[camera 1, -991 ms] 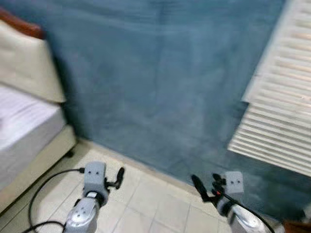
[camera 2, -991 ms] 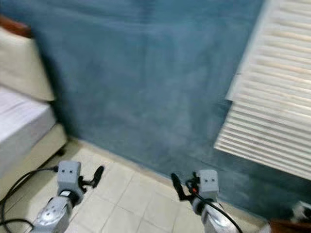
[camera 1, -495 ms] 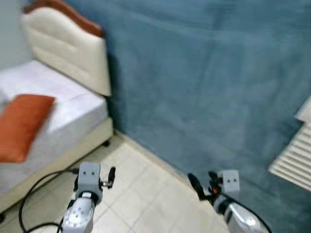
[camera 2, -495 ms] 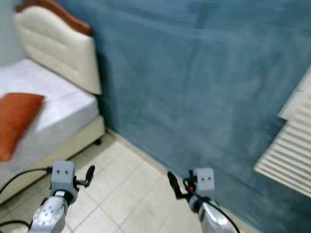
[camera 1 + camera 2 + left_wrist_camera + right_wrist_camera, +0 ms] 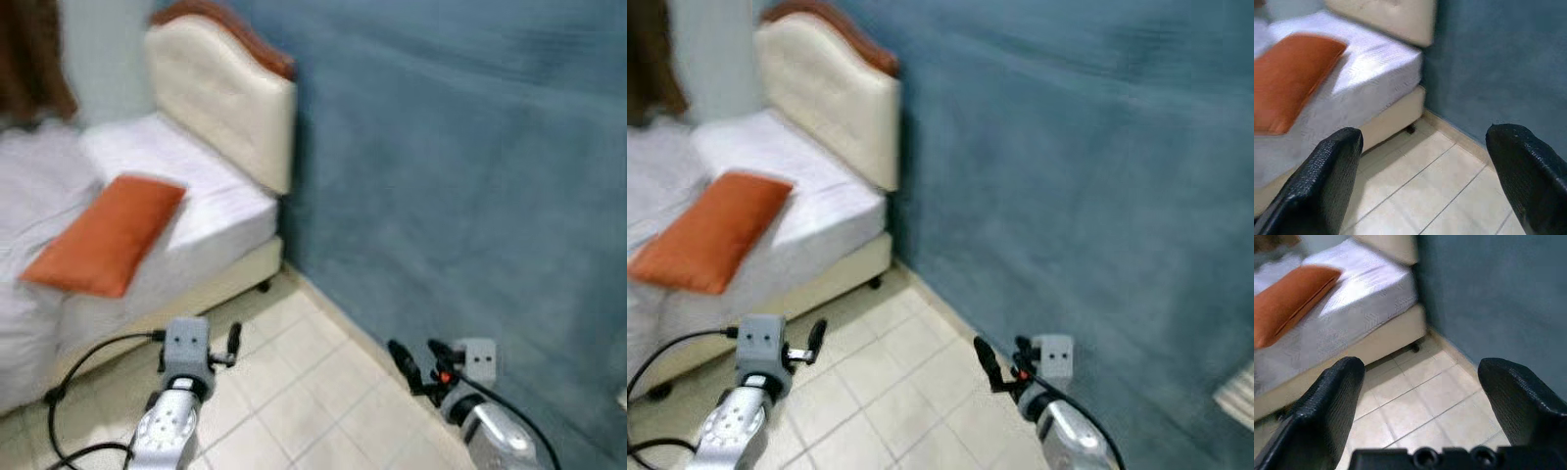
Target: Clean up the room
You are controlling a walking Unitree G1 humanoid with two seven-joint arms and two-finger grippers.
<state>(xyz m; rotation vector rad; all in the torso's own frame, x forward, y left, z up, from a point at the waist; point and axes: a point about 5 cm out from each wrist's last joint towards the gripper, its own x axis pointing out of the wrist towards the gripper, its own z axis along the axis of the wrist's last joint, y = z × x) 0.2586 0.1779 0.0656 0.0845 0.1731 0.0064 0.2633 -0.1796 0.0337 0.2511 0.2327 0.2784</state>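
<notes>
Bed (image 5: pixel 196 211) with orange pillow (image 5: pixel 106 235) now fills more of the view; camera has swung left. Both grippers (image 5: pixel 1420 166) (image 5: pixel 1425 401) hang spread, empty.

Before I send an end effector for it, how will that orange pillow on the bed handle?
The orange pillow looks plump and soft, so it would probably sag if pinched at one corner. Likely light for its bulk. Lying flat on the white bed, it shouldn't roll.
</notes>
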